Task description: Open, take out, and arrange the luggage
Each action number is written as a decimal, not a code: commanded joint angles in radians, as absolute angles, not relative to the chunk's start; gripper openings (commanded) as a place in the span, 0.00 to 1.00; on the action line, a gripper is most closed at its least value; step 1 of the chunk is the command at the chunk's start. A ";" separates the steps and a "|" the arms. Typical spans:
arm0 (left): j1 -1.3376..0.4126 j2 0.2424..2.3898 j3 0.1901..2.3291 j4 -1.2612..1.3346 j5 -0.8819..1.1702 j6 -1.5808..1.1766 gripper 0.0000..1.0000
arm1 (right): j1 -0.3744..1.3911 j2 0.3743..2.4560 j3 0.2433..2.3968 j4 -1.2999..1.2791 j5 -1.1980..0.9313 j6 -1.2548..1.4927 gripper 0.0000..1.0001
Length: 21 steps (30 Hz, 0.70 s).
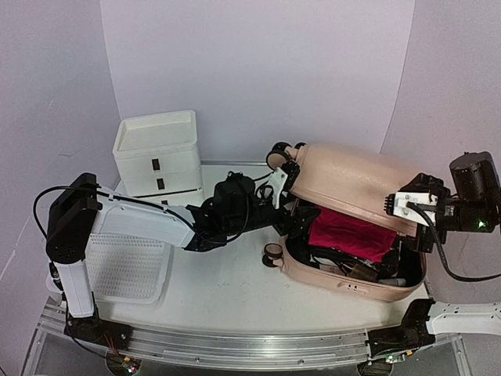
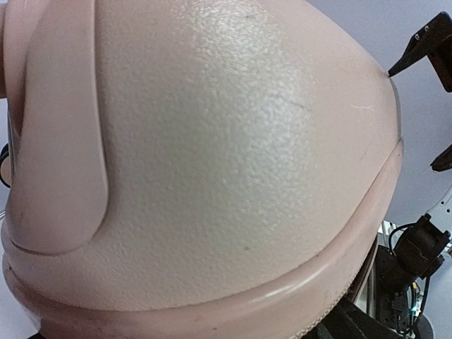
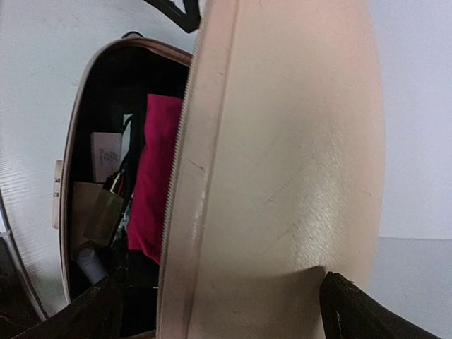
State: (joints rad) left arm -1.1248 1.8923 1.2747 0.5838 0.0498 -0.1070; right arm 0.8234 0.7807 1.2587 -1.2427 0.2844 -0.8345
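Luggage [image 1: 352,184] at the right of the counter [image 1: 227,290], lid raised partway, with red cloth [image 1: 352,233] and small items packed inside. The right gripper [image 3: 219,282], jaws wide, straddles the lid's edge unclamped. The left gripper [image 1: 275,192] sits at the wheel end; it is open and holds nothing. Opening is partly done; unpacking and arranging remain.

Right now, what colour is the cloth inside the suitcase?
Bright pinkish-red cloth, clearest in the top view, inside the pale pink suitcase.

Left gripper [image 1: 283,184], right gripper [image 3: 215,282], both wide open.
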 commanded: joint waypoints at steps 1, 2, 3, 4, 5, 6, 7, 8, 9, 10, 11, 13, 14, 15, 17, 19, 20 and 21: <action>-1.103 1.851 1.380 0.690 0.022 -0.077 0.83 | 0.823 0.812 1.284 -1.192 0.168 -0.890 0.98; -1.102 1.852 1.383 0.686 0.022 -0.080 0.83 | 0.823 0.819 1.287 -1.189 0.167 -0.887 0.98; -1.101 1.852 1.384 0.683 0.021 -0.083 0.83 | 0.824 0.823 1.281 -1.167 0.183 -0.887 0.98; -1.100 1.854 1.387 0.681 0.022 -0.085 0.83 | 0.824 0.827 1.274 -1.145 0.213 -0.891 0.98; -1.100 1.856 1.391 0.680 0.023 -0.088 0.83 | 0.825 0.831 1.262 -1.127 0.230 -0.906 0.98; -1.100 1.856 1.395 0.679 0.023 -0.091 0.83 | 0.824 0.831 1.245 -1.091 0.262 -0.929 0.98; -1.098 1.857 1.398 0.677 0.025 -0.095 0.83 | 0.823 0.829 1.224 -1.034 0.307 -0.952 0.98; -1.099 1.859 1.399 0.677 0.027 -0.099 0.83 | 0.824 0.828 1.198 -0.976 0.357 -0.981 0.98; -1.097 1.860 1.402 0.674 0.028 -0.102 0.83 | 0.824 0.832 1.180 -0.920 0.406 -1.014 0.98; -1.097 1.859 1.402 0.674 0.029 -0.104 0.83 | 0.823 0.841 1.166 -0.876 0.444 -1.043 0.98; -1.095 1.858 1.401 0.672 0.031 -0.107 0.83 | 0.823 0.851 1.156 -0.834 0.478 -1.073 0.98; -1.094 1.855 1.397 0.666 0.037 -0.111 0.83 | 0.824 0.872 1.133 -0.747 0.538 -1.129 0.98; -1.094 1.851 1.392 0.662 0.039 -0.114 0.84 | 0.823 0.885 1.126 -0.699 0.573 -1.145 0.98; -1.094 1.848 1.384 0.657 0.041 -0.115 0.84 | 0.824 0.901 1.129 -0.666 0.605 -1.150 0.98; -1.094 1.832 1.354 0.642 0.052 -0.112 0.85 | 0.823 0.935 1.153 -0.632 0.659 -1.144 0.93; -1.094 1.802 1.306 0.617 0.054 -0.101 0.85 | 0.824 0.969 1.184 -0.616 0.709 -1.132 0.89; -1.094 1.783 1.277 0.595 0.051 -0.095 0.86 | 0.824 0.986 1.204 -0.611 0.727 -1.128 0.85; -1.094 1.759 1.251 0.561 0.046 -0.092 0.86 | 0.824 1.008 1.219 -0.605 0.741 -1.125 0.82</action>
State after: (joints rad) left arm -1.0996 1.8771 1.3083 0.5758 0.0494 -0.1081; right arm 0.8410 0.9211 1.1633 -0.7837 0.5293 -1.1152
